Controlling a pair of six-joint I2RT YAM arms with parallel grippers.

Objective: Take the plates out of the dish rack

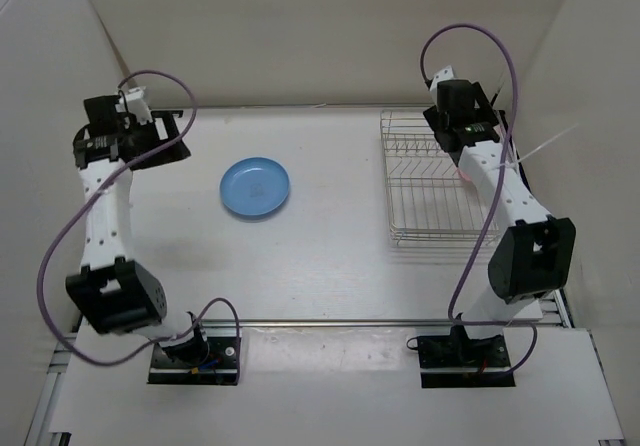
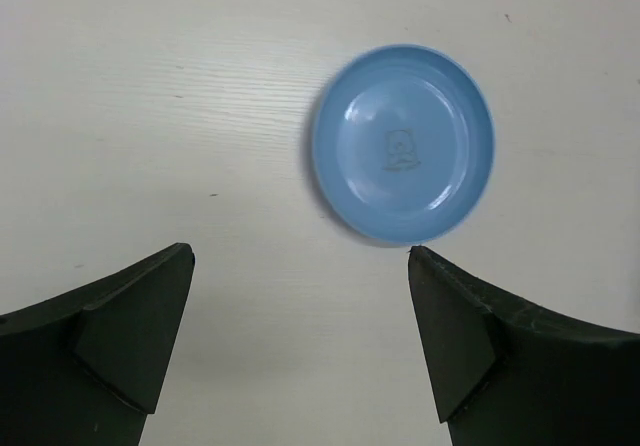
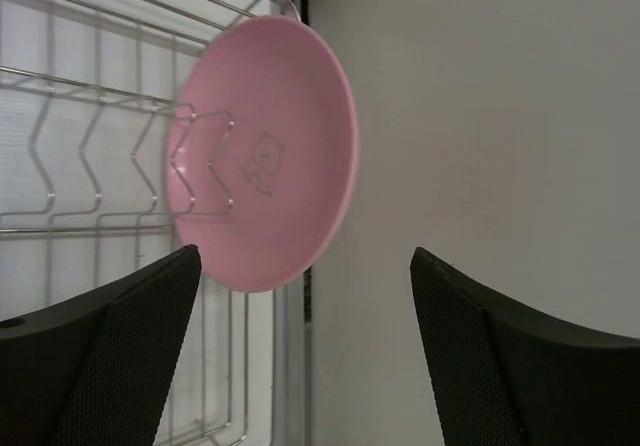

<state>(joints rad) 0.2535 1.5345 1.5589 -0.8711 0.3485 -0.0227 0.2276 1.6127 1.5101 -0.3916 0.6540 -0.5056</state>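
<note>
The light blue plate [image 1: 255,187] lies flat on the table, left of centre; the left wrist view shows it [image 2: 403,143] just beyond the fingertips. My left gripper [image 2: 300,254] is open and empty, hovering left of that plate in the top view [image 1: 170,138]. The pink plate [image 3: 270,156] stands on edge in an upright slot of the dish rack [image 3: 90,166]. Only a pink sliver [image 1: 463,176] shows under my right arm from above. My right gripper [image 3: 306,254] is open and empty, with the pink plate ahead near its left finger and not between the jaws.
The wire rack [image 1: 425,181] stands at the table's right side, close to the white side wall [image 3: 480,116]. White walls enclose the table at the back and on both sides. Purple cables loop off both arms.
</note>
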